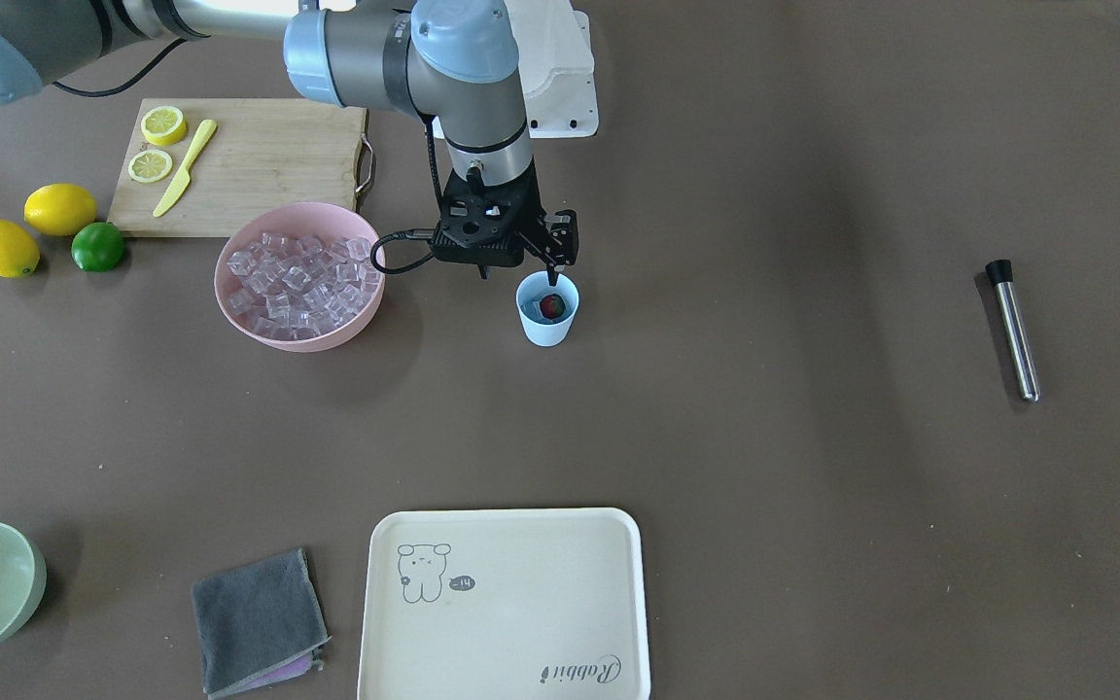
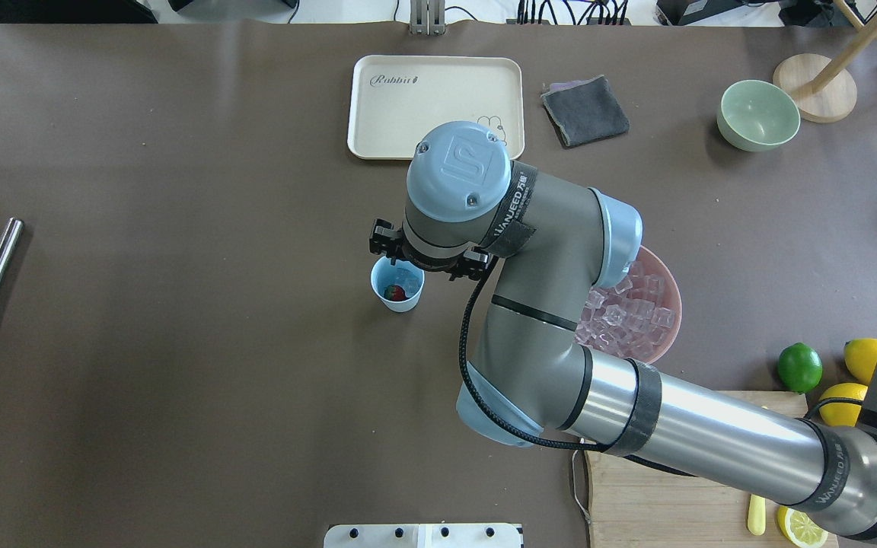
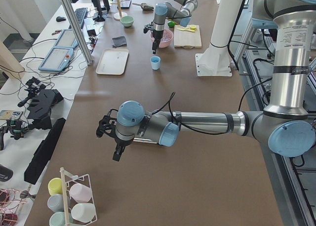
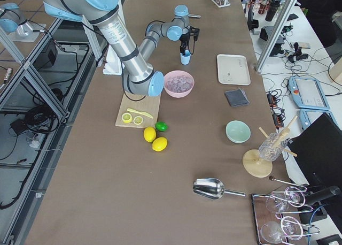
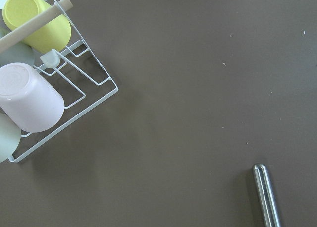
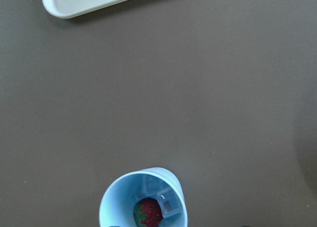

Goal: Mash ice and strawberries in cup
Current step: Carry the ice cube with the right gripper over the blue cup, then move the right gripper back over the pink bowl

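Found cup (image 1: 546, 329) mid-table beside pink bowl (image 1: 299, 340), holding strawberry (image 1: 551, 306) plus some ice (image 6: 166, 203); count unclear | Logged right gripper (image 1: 552, 280) poised just over cup, likely for dropping ice in; jaws read as apart, tips cut off at wrist view's bottom edge | Spotted left gripper (image 3: 116, 157) near steel muddler (image 1: 1012, 331), probably staged for mashing; cannot tell jaw state.

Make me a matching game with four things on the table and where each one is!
1 small red strawberry
2 heap of clear ice cubes
3 yellow plastic knife
4 shiny metal rod with a black end

A on the wooden cutting board
B in the pale blue plastic cup
C lying on the brown table
D in the wide pink bowl

Pairs: 1-B, 2-D, 3-A, 4-C
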`<state>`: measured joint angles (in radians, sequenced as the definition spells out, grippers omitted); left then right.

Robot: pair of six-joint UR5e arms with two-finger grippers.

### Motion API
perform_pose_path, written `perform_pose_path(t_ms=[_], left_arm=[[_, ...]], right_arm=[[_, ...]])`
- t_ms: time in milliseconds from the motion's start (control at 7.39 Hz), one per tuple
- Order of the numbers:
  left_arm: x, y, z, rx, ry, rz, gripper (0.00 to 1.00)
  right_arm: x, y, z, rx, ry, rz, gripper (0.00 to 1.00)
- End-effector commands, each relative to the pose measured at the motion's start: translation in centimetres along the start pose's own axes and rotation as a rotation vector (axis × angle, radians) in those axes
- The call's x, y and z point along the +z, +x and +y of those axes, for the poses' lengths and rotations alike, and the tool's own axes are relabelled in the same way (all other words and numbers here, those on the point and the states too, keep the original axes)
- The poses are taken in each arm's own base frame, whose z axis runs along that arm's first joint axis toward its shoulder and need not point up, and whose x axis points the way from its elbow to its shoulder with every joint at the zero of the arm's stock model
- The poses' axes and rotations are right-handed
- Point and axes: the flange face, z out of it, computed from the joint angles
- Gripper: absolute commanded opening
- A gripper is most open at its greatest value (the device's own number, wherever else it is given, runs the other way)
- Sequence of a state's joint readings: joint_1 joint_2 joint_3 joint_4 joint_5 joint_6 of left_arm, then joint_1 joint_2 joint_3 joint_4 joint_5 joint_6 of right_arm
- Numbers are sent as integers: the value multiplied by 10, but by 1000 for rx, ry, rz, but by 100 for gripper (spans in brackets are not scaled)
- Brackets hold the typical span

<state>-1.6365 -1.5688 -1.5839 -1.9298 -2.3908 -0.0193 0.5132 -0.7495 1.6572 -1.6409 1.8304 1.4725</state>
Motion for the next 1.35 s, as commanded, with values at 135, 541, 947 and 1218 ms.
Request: perform_pose_path(t_ms=[135,541,947,1218], left_arm=[[-17,-7,14,-21,26,8,98],[-24,-7,25,-27,37,6,98],[-39,2,45,-34,49,-8,98],[-39,1,47,-38,48,-6,98]], right_arm=[[-49,79,-36,-144,-91,72,85],[-33,141,-61,-309,-89,123,85],[-29,180,-82,-260,18,199,84],[-22,200,-84,-243,27,232,81]])
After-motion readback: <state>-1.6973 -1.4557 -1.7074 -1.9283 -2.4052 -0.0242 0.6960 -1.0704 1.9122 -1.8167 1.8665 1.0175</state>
